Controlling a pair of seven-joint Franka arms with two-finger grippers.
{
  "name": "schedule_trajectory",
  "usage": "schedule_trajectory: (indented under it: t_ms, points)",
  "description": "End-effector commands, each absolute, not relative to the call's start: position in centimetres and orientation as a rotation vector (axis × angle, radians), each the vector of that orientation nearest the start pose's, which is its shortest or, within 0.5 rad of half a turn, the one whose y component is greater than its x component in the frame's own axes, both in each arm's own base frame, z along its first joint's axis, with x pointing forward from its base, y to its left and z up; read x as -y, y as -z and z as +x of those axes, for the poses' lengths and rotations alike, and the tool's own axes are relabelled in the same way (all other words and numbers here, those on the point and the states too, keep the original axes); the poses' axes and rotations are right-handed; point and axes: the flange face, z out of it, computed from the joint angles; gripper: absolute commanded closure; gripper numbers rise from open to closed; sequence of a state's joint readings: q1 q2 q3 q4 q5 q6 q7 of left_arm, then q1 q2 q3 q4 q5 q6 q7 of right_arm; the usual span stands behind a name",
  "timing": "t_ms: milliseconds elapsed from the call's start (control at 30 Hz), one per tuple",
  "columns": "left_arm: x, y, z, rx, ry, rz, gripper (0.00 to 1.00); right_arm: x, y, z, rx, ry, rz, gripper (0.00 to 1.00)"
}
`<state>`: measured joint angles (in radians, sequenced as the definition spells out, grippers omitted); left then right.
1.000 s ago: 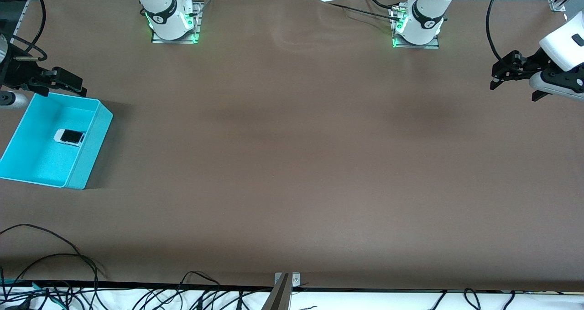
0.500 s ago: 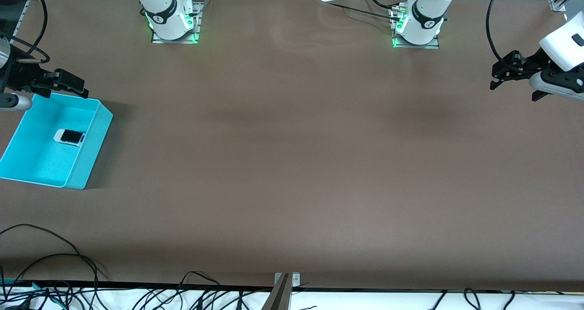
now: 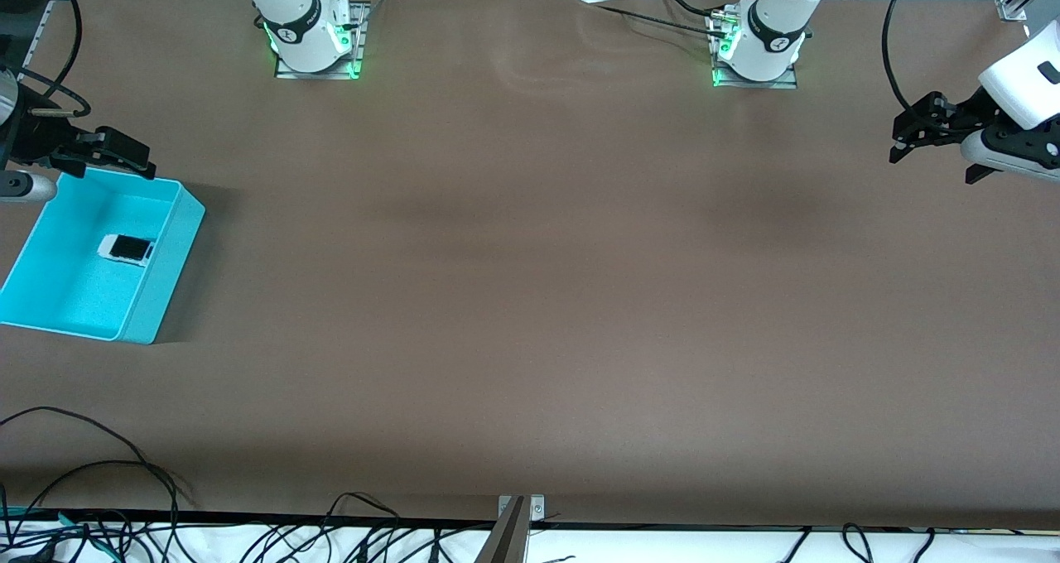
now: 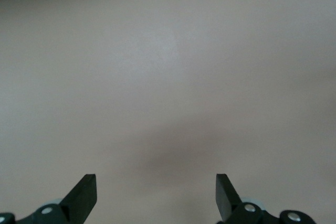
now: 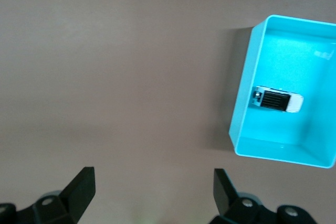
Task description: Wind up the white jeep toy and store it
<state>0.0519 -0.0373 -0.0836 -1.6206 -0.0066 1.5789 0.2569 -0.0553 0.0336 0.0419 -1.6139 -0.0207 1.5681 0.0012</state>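
Observation:
The white jeep toy (image 3: 126, 248) with its black rear roof lies inside the turquoise bin (image 3: 170, 240) at the right arm's end of the table. It also shows in the right wrist view (image 5: 276, 99), inside the bin (image 5: 242, 103). My right gripper (image 3: 112, 153) is open and empty, up in the air over the bin's edge nearest the robot bases. My left gripper (image 3: 927, 128) is open and empty, held over bare table at the left arm's end. The left wrist view shows only its fingertips (image 4: 84, 190) over brown table.
The brown table (image 3: 530, 281) stretches between the two arms. The arm bases (image 3: 315, 37) (image 3: 758, 45) stand along the edge farthest from the front camera. Loose cables (image 3: 99, 497) lie along the nearest edge.
My right gripper has barely moved. The jeep, the bin and the left arm have not moved.

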Motion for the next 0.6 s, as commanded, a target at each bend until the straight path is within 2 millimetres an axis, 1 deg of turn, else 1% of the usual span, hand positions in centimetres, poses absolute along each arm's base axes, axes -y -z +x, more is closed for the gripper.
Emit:
schedule_trajectory:
  t_ms: [0, 567]
  points:
    - [1.78, -62.48, 53.55, -0.472, -0.009, -3.100, 0.00, 1.16, -58.36, 56.00, -0.006, -0.125, -3.186, 0.00]
    - [1.86, -62.47, 53.53, -0.474, -0.011, -3.099, 0.00, 1.14, -58.35, 55.98, 0.008, -0.128, -3.184, 0.00]
